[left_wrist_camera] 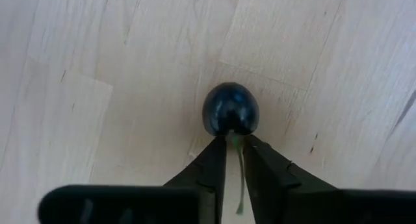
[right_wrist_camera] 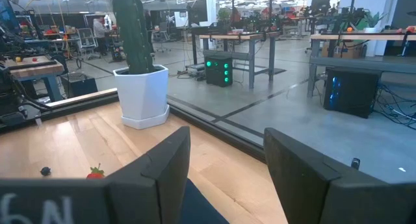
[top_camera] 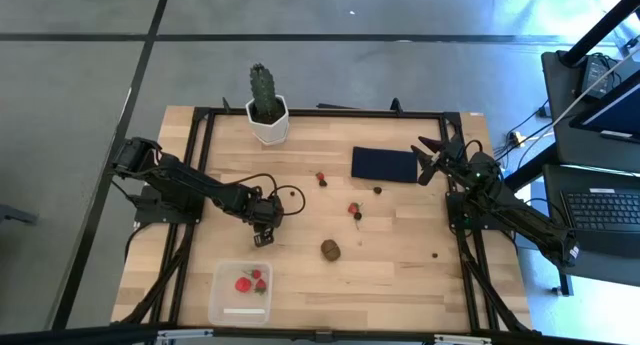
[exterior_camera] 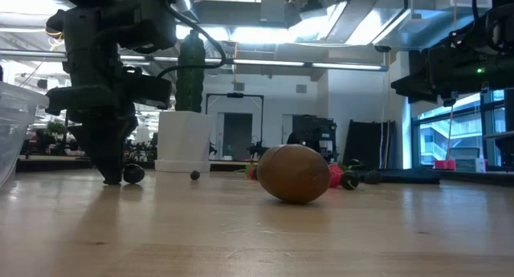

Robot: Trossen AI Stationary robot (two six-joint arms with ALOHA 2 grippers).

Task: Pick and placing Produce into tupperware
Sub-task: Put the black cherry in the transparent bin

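Dark berry lies on the tabletop just beyond the tupperware; the left claw, nearly clenched, pinches only its green stem. Lift slowly, since that thin hold may slip. Right claw waits released near the navy mat.

My two arms: dark, jointed, matte black throughout.
My left gripper ends in slim tapered black fingers; a thin black cable loops beside its wrist. My right gripper has broad, blocky fingers, white lettering below, and a green light.
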